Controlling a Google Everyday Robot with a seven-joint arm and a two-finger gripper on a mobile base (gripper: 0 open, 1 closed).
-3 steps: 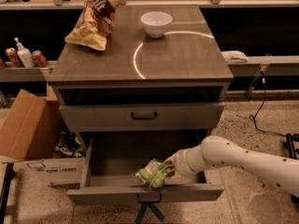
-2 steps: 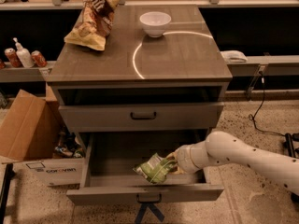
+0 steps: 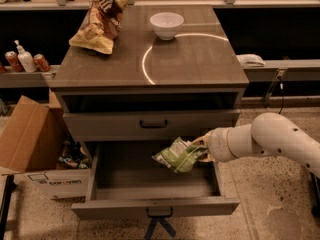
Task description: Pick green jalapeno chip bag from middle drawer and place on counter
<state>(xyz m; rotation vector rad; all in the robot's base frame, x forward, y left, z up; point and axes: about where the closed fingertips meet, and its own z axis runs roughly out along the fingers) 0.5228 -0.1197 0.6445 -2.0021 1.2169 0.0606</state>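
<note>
The green jalapeno chip bag (image 3: 179, 155) is a crumpled green-and-white foil bag held in the air above the open middle drawer (image 3: 155, 206), near its right side. My gripper (image 3: 200, 150) reaches in from the right on a white arm and is shut on the bag's right end. The drawer is pulled out at the bottom of the cabinet and its floor looks bare. The counter (image 3: 195, 59) is the grey-brown cabinet top above, marked with a bright curved arc.
A brown-and-yellow chip bag (image 3: 100, 21) lies at the counter's back left. A white bowl (image 3: 166, 25) stands at its back middle. A shut drawer with a black handle (image 3: 153, 124) is above the open one. A cardboard box (image 3: 35, 144) sits on the floor at left.
My gripper has lifted the green bag up out of the drawer and slightly toward the right; it now hangs above the drawer floor.
</note>
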